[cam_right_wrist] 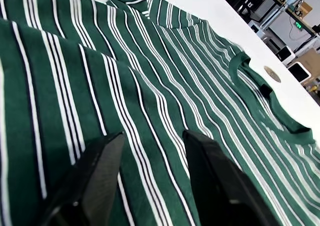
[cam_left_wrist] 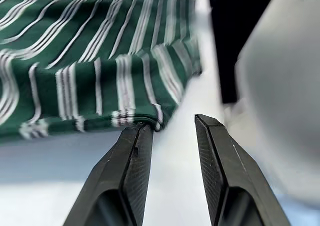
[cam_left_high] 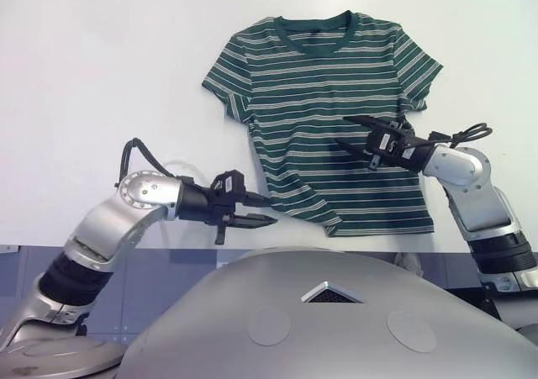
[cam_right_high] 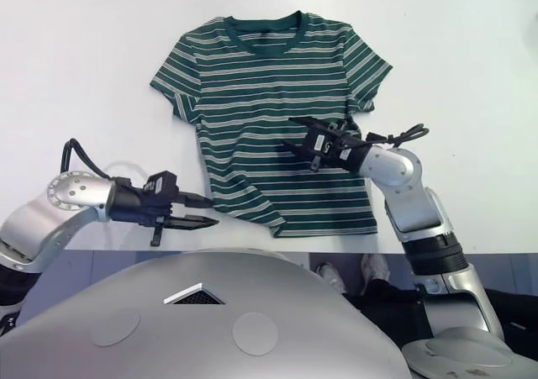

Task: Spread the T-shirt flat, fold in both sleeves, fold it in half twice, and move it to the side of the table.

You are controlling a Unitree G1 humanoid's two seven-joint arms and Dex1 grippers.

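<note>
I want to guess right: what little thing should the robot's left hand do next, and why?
Probably nudge the open left gripper forward and pinch the rumpled hem corner of the T-shirt just ahead, since that corner isn't flat yet.

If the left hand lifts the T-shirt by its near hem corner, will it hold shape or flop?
Likely floppy: the T-shirt is thin cloth, its hem corner rumpled beside the left hand. Probably light, so it may slide across the smooth table when tugged.
</note>
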